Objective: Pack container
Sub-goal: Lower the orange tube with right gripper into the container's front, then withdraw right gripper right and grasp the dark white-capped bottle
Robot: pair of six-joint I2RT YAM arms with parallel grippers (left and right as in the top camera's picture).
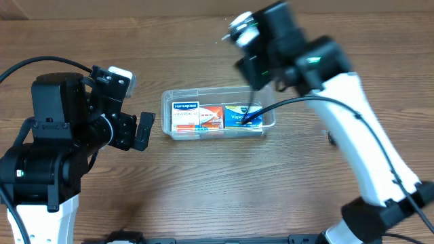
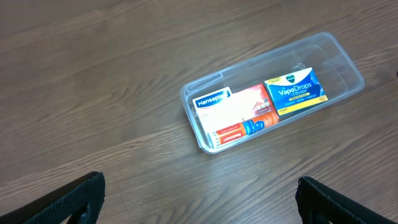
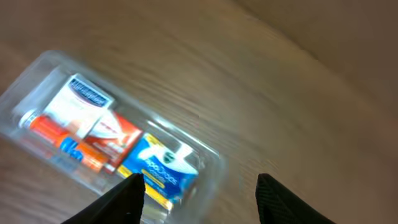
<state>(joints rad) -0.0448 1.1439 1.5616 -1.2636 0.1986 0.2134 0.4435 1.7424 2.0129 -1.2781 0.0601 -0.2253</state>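
The clear plastic container (image 1: pixel 167 102) sits mid-table. It holds a white Hansaplast box (image 1: pixel 184 115), a red-orange box (image 1: pixel 211 116) and a blue VapoDrops box (image 1: pixel 242 115). It also shows in the left wrist view (image 2: pixel 348 59) and the right wrist view (image 3: pixel 37 68). My left gripper (image 1: pixel 144 130) is open and empty, just left of the container; its fingers show in its wrist view (image 2: pixel 199 199). My right gripper (image 3: pixel 199 196) is open and empty, raised above the container's right end; in the overhead view its jaws are hidden under the arm (image 1: pixel 271 47).
The wooden table (image 1: pixel 224 183) surrounds the container. A small dark object (image 1: pixel 331 139) lies on the table beside the right arm. A light wall or backdrop (image 1: pixel 169 5) runs along the table's far edge.
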